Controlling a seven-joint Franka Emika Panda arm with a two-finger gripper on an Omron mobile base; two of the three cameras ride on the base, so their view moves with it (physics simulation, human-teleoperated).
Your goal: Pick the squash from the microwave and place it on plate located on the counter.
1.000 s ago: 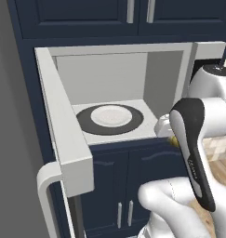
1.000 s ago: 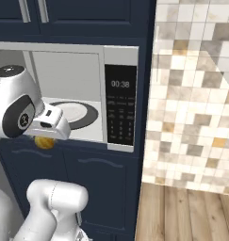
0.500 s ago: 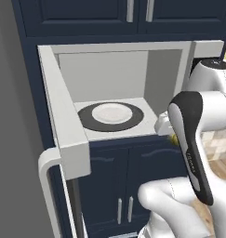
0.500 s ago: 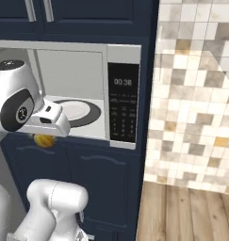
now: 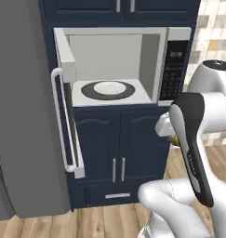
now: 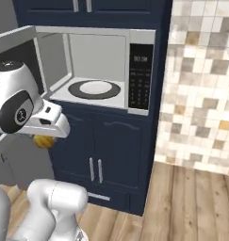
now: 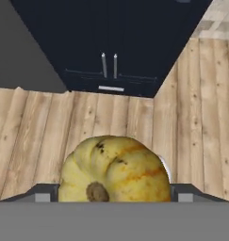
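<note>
Two base cameras look from left and right at the open microwave (image 5: pixel 114 65); hand camera looks down at the floor (image 7: pixel 50 132).

A home kitchen: an open microwave (image 5: pixel 119 69) built into navy cabinets (image 5: pixel 116 148), wood plank floor (image 6: pixel 191 202) at 6 o'clock, what looks like mosaic tile wall (image 6: pixel 200 89) at 3 o'clock.

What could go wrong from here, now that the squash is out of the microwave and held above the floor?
1. The squash is round and sits in the gripper over bare wood floor; a slip would probably drop it and let it roll away.
2. The microwave door stands wide open, so the arm could clip it while swinging.
</note>
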